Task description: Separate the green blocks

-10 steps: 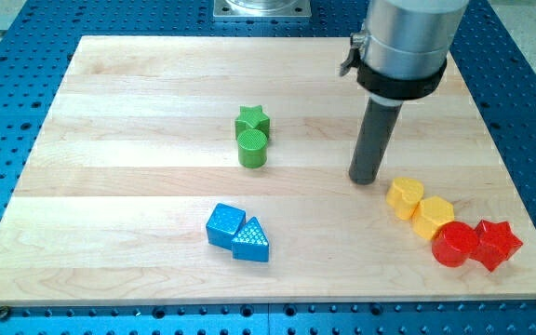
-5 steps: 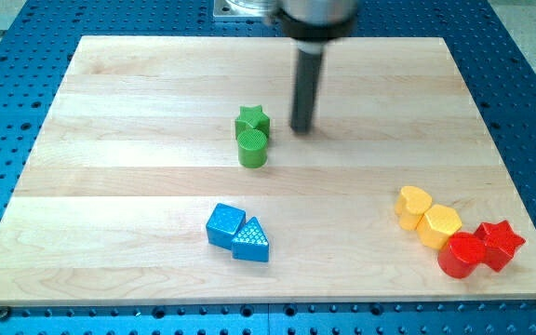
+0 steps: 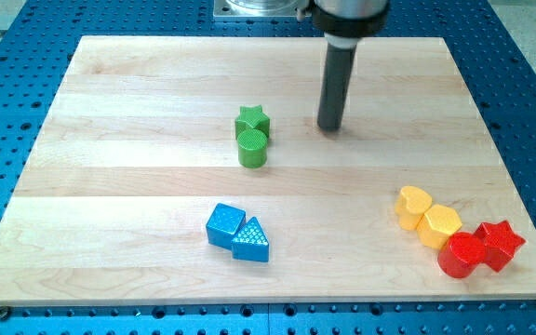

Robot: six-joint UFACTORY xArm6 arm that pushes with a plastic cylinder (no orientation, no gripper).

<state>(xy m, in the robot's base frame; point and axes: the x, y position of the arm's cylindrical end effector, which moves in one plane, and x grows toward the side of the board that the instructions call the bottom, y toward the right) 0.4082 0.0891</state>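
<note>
Camera view, the only one I have. Over the last second I swung my tip (image 3: 330, 128) from the view's right, near the yellow blocks, across to just beside the green pair, and in the last half second it has slid back a little toward the view's right. It now stands on the table (image 3: 110, 186) to the right of the green star (image 3: 252, 118), near it but clearly apart. The yellow and red blocks have shifted slightly toward the view's lower right in that time, but the green and blue ones have not, so the task is not yet begun in effect: the green star and the green cylinder (image 3: 253, 147) are touching, star toward the view's top, cylinder toward the bottom.

The arm comes down from the view's top, the rod upright. This tool has no jaws to open or close; it is a bare rod, touching no block.

To split the pair I judge I need to drive in at the seam from the right, or push one block alone.

Elsewhere: a blue cube (image 3: 224, 225) touching a blue triangle (image 3: 251, 241), and at lower right a yellow heart (image 3: 413, 204), a yellow hexagon (image 3: 438, 224), a red cylinder (image 3: 460, 254) and a red star (image 3: 500, 243) in a touching chain.
</note>
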